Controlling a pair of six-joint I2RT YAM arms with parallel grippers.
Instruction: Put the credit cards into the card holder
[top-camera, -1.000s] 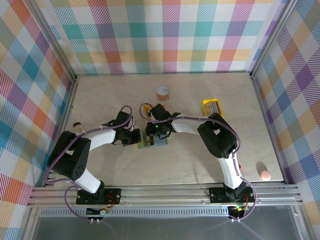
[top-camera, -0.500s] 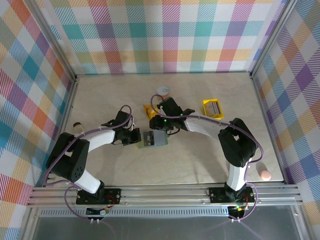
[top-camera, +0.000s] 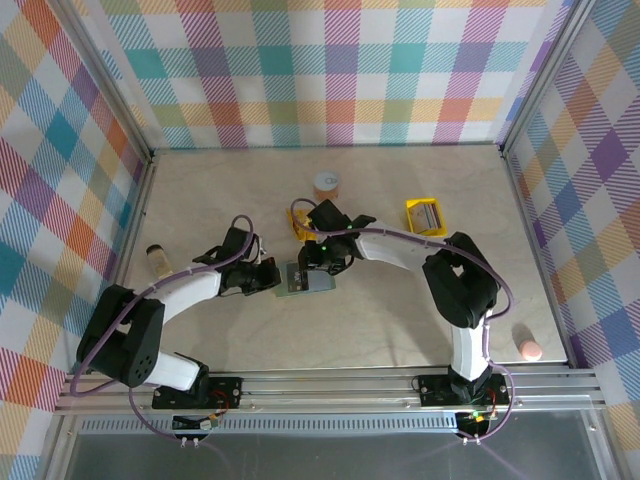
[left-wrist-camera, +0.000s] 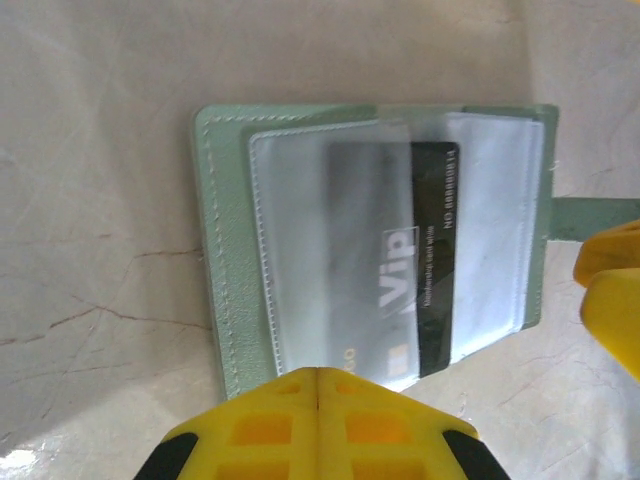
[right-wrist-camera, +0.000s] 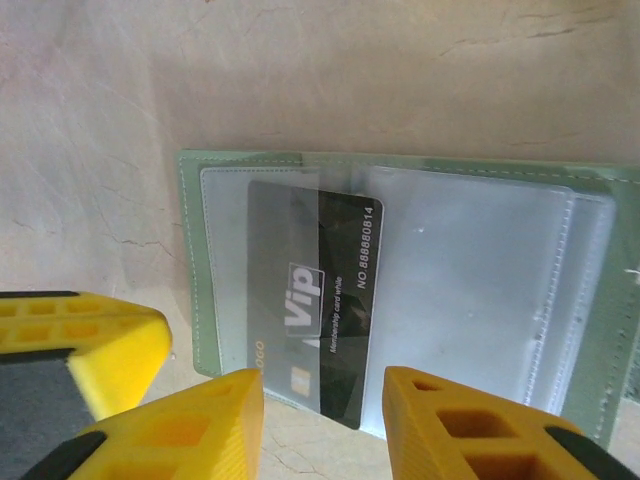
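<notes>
Right wrist view: we see the soft sage-green folding card holder (right-wrist-camera: 470, 290) open on the marbled counter (right-wrist-camera: 300, 80), with a dark plastic credit card (right-wrist-camera: 320, 300) half-sleeved. The right gripper (right-wrist-camera: 322, 388) is half-open and empty; the left gripper (left-wrist-camera: 318, 385) is closed and empty.

Sage-green card holder (left-wrist-camera: 225, 250), black card (left-wrist-camera: 435, 260), yellow fingers (right-wrist-camera: 470, 425), pastel-plaid walls (top-camera: 330, 70)

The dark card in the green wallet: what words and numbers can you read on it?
"Vip": middle of the card.
"NO 888880814": along its edge.
Small line beside "Vip": starts "Membership card".
"OGO": near its corner, blurred under the clear pocket of the wallet.
</notes>
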